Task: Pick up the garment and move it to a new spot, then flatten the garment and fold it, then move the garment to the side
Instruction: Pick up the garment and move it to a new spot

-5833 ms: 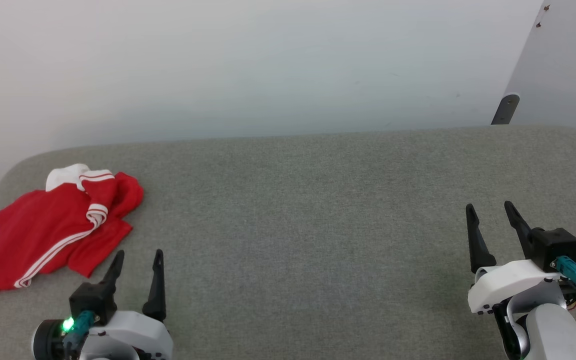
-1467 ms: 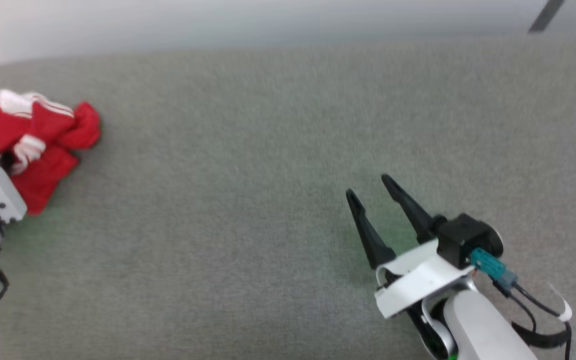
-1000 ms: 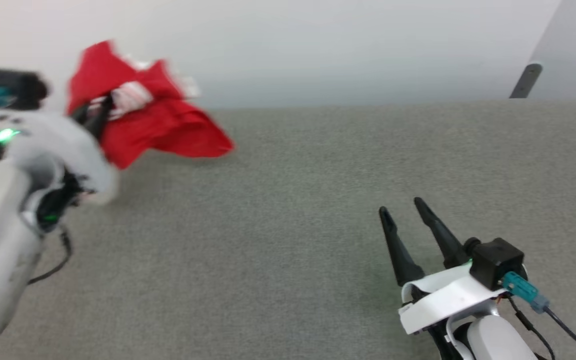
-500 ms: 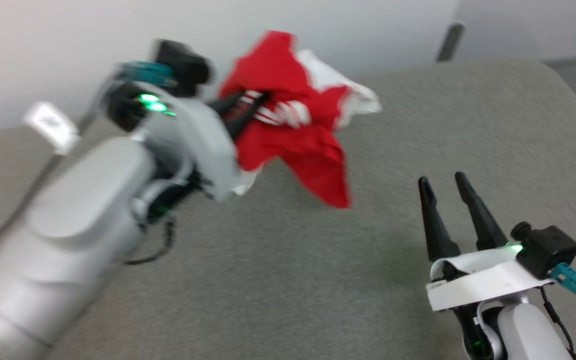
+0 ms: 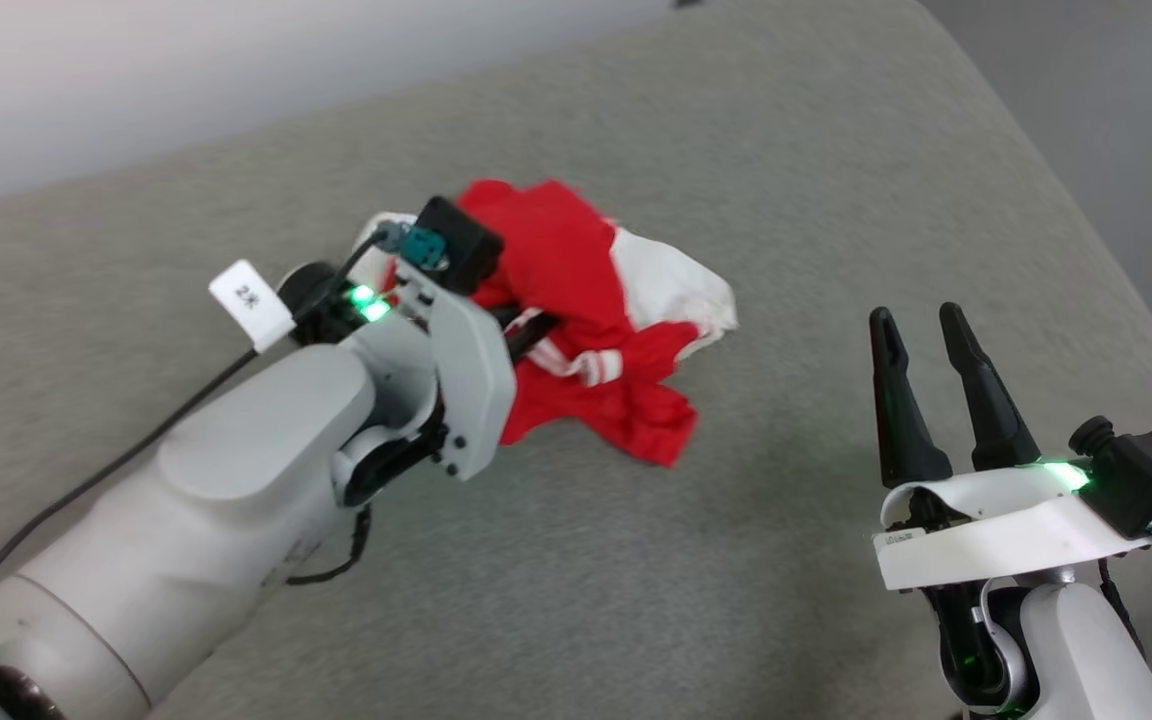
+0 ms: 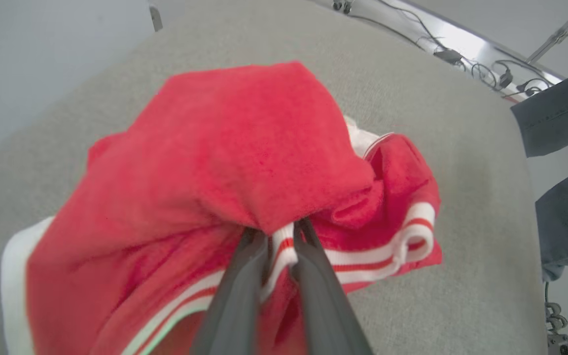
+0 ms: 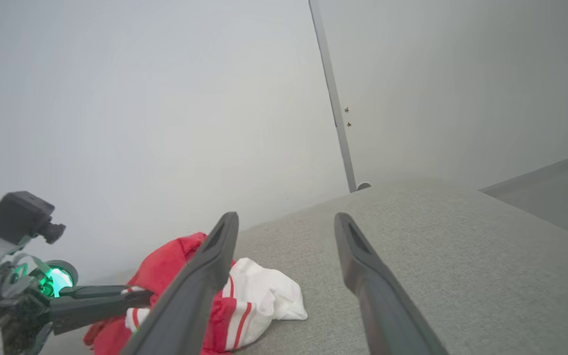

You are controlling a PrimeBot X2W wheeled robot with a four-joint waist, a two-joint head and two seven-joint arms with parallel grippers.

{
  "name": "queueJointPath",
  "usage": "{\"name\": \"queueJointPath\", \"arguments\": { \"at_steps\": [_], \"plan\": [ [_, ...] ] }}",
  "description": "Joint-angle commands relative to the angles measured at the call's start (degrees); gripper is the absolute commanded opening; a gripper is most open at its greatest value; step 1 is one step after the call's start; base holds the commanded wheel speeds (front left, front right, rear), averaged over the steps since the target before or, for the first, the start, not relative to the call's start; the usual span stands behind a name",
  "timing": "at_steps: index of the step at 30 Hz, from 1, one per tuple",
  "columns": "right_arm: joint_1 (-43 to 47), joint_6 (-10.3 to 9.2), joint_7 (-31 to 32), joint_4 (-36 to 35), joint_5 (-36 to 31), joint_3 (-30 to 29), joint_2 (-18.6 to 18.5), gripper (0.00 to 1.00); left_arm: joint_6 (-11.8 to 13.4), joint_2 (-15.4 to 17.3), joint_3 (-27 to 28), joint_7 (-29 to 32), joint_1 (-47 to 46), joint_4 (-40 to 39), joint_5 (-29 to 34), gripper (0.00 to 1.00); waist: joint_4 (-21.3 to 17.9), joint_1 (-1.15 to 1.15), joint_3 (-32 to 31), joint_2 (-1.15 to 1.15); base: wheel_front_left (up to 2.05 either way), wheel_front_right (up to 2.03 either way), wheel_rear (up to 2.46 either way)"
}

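Red garment (image 5: 561,240) bunched on grey desk (image 5: 816,160), left pincer (image 6: 282,235) clamped on its striped trim, right pincer (image 5: 916,314) apart nearby.

Left arm (image 5: 236,500) stretched forward, left gripper (image 6: 280,235) pinched on the garment (image 6: 225,148) (fingers (image 6: 237,296) almost touching), right gripper (image 5: 916,320) parted, empty

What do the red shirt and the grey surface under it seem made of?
The garment: soft knit cloth, perhaps cotton, matte and slightly fuzzy, crumpling loosely; its striped trim looks ribbed. The grey surface: probably woven or felt-like fabric covering, matte, finely flecked, with rounded edges.
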Motion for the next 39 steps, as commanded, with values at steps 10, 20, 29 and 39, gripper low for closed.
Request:
{"name": "queueJointPath", "arguments": {
  "at_steps": [10, 20, 29, 39],
  "plan": [
    [-0.46, 0.01, -0.02, -1.06, 2.43, -0.08, 0.23, 1.0, 0.11, 2.48, -5.1, 8.8, 1.34, 7.73, 0.62, 0.0, -7.75, 0.0, 5.92, 0.0, 0.0, 0.0, 0.0],
    [-0.93, 0.01, -0.02, -1.0, 2.28, 0.1, 0.22, 1.0, 0.16, 5.1, -6.87, 19.93, 7.7, 8.56, 4.1, 0.11, -7.49, 0.0, 6.01, 0.0, 0.0, 0.0, 0.0],
    [0.82, 0.0, -0.02, 0.82, -1.83, -0.53, 0.16, 1.0, 0.16, 2.51, -4.5, 6.93, 4.07, 6.8, -1.97, 1.0, 0.1, 0.0, 0.47, 0.0, 0.0, 0.0, 0.0],
    [3.29, 0.0, -0.02, 3.26, -7.58, -2.27, 0.12, 1.0, 0.09, -0.9, -2.21, -6.32, 3.88, 0.46, -9.42, 1.0, 13.98, 0.0, -6.78, 0.0, 0.0, 0.0, 0.0]
  ]
}}
